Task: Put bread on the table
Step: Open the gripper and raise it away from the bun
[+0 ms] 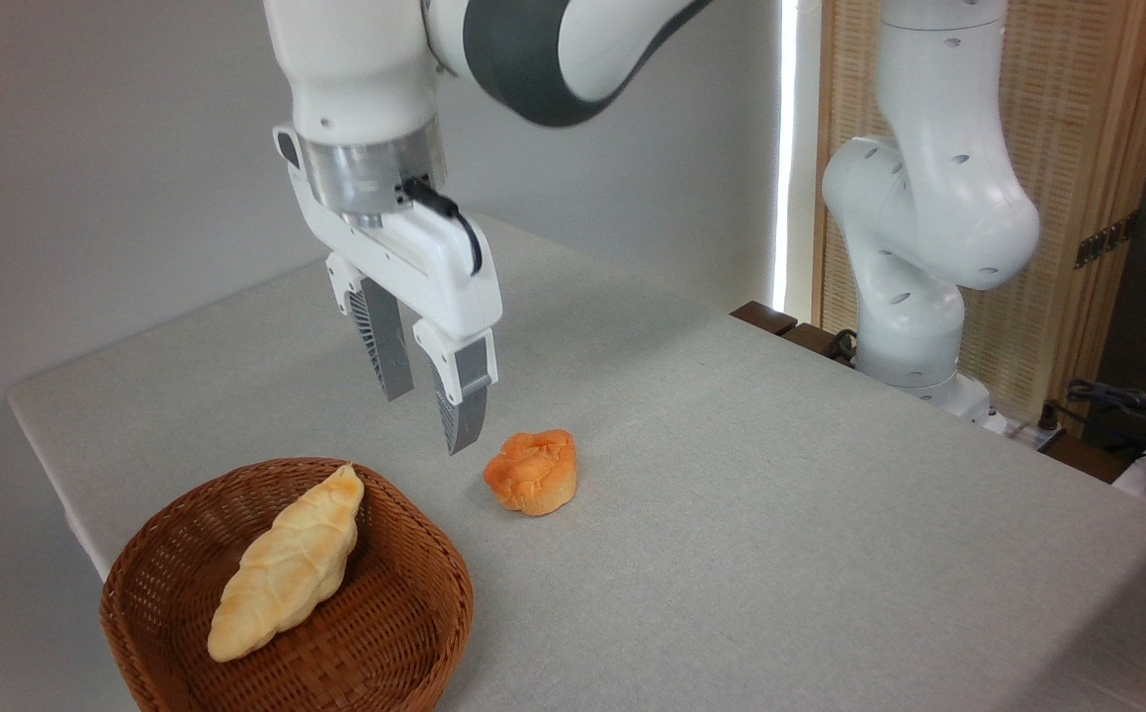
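Note:
The bread, a small knobbly orange bun, rests on the grey-beige table just right of the basket. My gripper hangs above the table, up and to the left of the bun, apart from it. Its two grey ribbed fingers stand open with nothing between them.
A brown wicker basket sits at the front left corner and holds a long pale yellow braided loaf. The arm's white base stands at the table's far right edge, with cables behind it. The table's left edge runs close to the basket.

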